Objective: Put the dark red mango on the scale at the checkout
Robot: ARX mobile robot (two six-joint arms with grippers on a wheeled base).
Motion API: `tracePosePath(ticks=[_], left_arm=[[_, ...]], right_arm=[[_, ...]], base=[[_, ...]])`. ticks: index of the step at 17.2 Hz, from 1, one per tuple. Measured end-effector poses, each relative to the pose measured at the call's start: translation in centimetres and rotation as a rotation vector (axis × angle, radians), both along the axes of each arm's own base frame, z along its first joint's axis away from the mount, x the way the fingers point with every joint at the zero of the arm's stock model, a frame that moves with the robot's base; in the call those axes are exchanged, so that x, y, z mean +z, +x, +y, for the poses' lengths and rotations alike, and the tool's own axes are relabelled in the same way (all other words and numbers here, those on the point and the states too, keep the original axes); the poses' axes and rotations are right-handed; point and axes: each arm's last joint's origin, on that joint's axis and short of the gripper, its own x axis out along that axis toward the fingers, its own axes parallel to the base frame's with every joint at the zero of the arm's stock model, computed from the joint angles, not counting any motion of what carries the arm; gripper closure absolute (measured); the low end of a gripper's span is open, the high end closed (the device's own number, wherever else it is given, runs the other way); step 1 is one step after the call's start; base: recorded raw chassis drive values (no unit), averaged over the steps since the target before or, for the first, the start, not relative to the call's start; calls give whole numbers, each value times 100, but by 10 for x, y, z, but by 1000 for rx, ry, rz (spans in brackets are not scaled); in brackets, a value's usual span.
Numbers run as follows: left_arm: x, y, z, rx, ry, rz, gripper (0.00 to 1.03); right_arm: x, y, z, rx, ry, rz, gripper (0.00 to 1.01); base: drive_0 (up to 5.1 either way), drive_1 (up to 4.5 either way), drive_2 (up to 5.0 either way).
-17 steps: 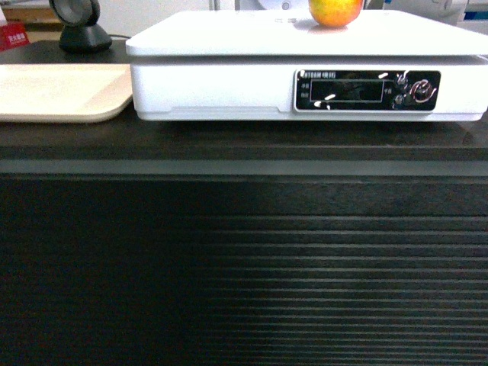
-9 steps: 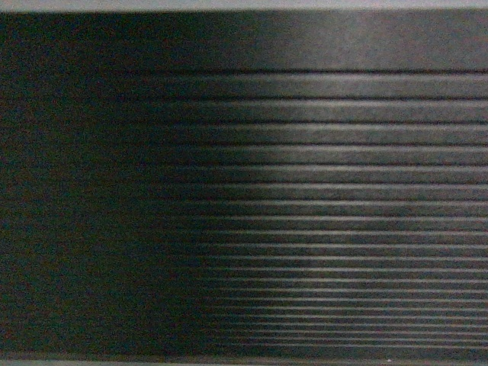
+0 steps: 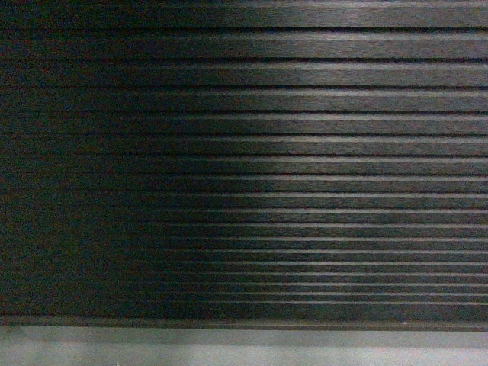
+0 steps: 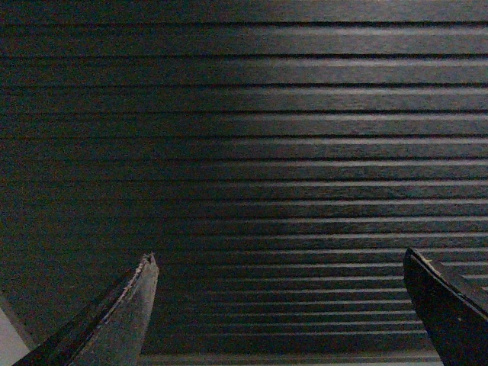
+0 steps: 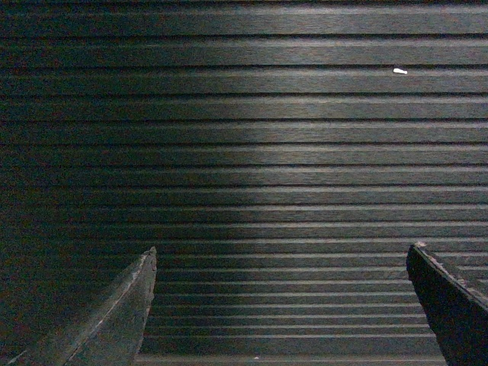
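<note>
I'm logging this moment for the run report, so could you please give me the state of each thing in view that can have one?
left hand: open, nothing between its fingers, facing the slats.
right hand: open, nothing between its fingers, facing the slats.
checkout: only its ribbed dark front shows, with a grey plinth below.

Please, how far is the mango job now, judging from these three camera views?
From these views, progress cannot be confirmed: mango and scale are out of sight. All three cameras show only the checkout's ribbed black front. The left end effector and right end effector are both open and hold nothing. So nothing is in hand; whether the mango sits on the scale remains to be checked.
</note>
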Motion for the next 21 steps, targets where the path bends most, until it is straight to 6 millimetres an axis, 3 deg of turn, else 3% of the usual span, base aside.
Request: tracePosePath(ticks=[21], left_arm=[[0,0,0,0,0,-1,5]], right_arm=[[0,0,0,0,0,-1,3]], base=[[0,0,0]])
